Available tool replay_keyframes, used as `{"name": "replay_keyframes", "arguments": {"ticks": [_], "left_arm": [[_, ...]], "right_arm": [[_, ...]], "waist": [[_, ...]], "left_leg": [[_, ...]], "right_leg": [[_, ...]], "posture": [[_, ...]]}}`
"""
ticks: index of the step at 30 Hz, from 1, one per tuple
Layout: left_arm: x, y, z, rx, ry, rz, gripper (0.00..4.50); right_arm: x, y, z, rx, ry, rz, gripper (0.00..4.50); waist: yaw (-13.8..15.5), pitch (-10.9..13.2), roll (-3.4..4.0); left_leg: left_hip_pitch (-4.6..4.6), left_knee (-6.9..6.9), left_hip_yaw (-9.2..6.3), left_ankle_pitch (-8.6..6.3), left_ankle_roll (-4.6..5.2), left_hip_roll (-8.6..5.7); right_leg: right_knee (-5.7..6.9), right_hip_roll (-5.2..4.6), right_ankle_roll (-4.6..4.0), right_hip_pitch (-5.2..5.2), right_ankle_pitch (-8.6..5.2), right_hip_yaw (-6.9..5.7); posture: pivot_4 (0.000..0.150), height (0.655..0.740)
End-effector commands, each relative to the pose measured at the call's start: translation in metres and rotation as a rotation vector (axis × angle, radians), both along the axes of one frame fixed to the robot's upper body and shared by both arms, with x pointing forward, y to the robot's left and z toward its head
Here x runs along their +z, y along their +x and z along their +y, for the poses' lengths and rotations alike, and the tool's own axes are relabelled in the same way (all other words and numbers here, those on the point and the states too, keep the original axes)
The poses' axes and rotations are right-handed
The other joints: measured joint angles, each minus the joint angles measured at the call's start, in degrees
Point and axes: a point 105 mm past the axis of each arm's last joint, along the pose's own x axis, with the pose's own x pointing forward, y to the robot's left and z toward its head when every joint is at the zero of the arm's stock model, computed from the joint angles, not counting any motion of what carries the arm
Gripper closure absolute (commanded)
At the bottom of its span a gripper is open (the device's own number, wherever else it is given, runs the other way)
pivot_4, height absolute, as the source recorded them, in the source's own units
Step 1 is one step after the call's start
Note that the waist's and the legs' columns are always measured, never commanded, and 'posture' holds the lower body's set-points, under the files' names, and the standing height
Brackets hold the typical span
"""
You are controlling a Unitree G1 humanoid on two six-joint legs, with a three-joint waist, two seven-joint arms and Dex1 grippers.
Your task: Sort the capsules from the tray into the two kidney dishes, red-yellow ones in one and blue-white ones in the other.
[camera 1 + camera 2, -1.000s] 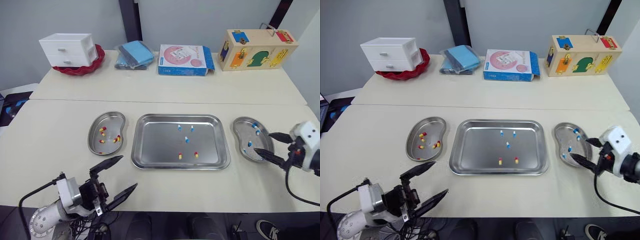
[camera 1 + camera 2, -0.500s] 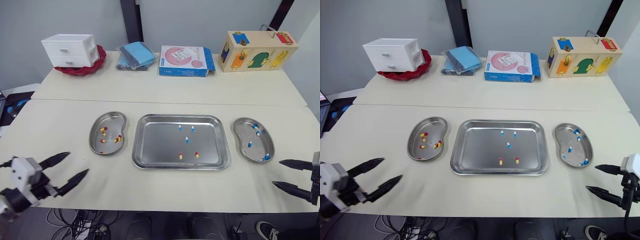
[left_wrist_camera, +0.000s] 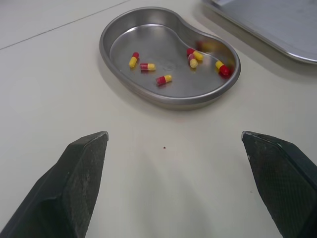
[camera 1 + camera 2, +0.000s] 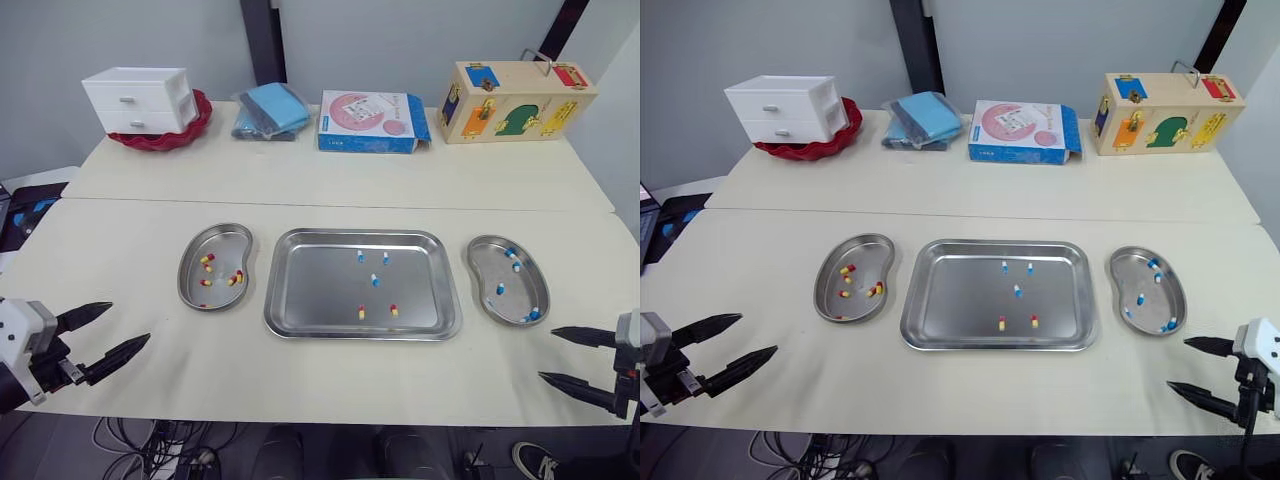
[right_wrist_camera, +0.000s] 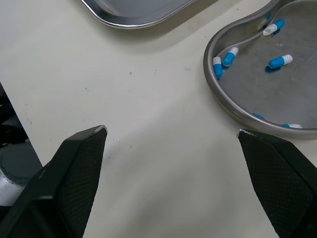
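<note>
Drawn back since a second ago, left end effector (image 4: 129, 322) and right end effector (image 4: 547, 354) hang wide open, empty, at the near edge of the worktop (image 4: 120, 240); we count five capsules (image 4: 374, 280) in the tray (image 4: 271, 300).

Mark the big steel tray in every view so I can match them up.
Left eye view: the tray lies mid-table, between the two dishes.
Right eye view: the tray sits in the middle again, between the dishes.
Left wrist view: one corner of the tray shows next to the red-yellow dish.
Right wrist view: one corner of the tray shows next to the blue-white dish.
Shared landmark: the dishes flanking the tray.
</note>
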Motion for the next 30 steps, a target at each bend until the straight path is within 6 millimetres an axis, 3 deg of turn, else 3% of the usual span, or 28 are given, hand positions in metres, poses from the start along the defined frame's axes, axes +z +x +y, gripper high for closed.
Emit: {"name": "replay_keyframes", "arguments": {"ticks": [1, 7, 12, 16, 20, 24, 30], "left_arm": [[0.013, 0.01, -0.012, -0.065, 0.032, -0.006, 0.0], [0.028, 0.032, -0.049, -0.212, 0.037, 0.058, 0.0], [0.034, 0.046, -0.096, -0.41, 0.051, 0.058, 0.0], [0.042, 0.061, -0.137, -0.568, 0.041, 0.024, 0.0], [0.032, 0.071, -0.184, -0.774, 0.086, 0.039, 0.0], [0.014, 0.073, -0.217, -0.91, 0.123, 0.105, 0.0], [0.001, 0.091, -0.238, -0.933, 0.139, 0.12, 0.0]], "right_arm": [[0.011, -0.004, 0.018, 0.054, 0.061, -0.078, 0.05], [0.011, -0.024, 0.055, 0.104, 0.178, -0.154, 0.05], [0.007, -0.035, 0.086, 0.153, 0.229, -0.169, 0.05], [0.007, -0.032, 0.098, 0.144, 0.249, -0.199, 0.05], [0.002, -0.029, 0.107, 0.134, 0.269, -0.219, 0.05], [0.0, -0.024, 0.113, 0.122, 0.281, -0.256, 0.05], [0.001, -0.024, 0.122, 0.097, 0.318, -0.31, 0.05]], "waist": [[0.1, 0.0, 0.0], [0.4, 0.0, 0.02], [0.3, 0.0, 0.13], [0.2, 0.0, 0.13], [0.3, 0.0, 0.14], [0.3, 0.0, 0.14], [0.2, 0.0, 0.16]], "left_leg": [[0.0, 0.0, -0.01, 0.0, 0.0, 0.0], [-0.06, 0.01, -0.2, 0.01, -0.01, 0.0], [-0.04, 0.0, -0.17, 0.01, -0.01, 0.0], [-0.04, 0.09, -0.18, 0.01, -0.02, 0.0], [-0.03, 0.1, -0.18, 0.01, -0.02, -0.04], [-0.05, 0.11, -0.2, 0.01, -0.02, -0.04], [-0.04, 0.15, -0.23, 0.02, -0.01, -0.05]], "right_leg": [[0.01, 0.0, 0.0, 0.0, 0.0, 0.0], [0.01, 0.01, 0.0, 0.06, 0.0, -0.19], [0.03, 0.0, 0.0, 0.04, 0.0, -0.16], [0.12, 0.03, 0.0, 0.04, 0.0, -0.16], [0.15, 0.03, 0.0, 0.04, 0.01, -0.16], [0.16, 0.04, -0.01, 0.04, 0.01, -0.17], [0.27, 0.06, -0.01, 0.03, 0.01, -0.18]], "posture": [[0.15, 0.74], [0.15, 0.74], [0.15, 0.74], [0.15, 0.74], [0.15, 0.74], [0.15, 0.74], [0.15, 0.74]]}}
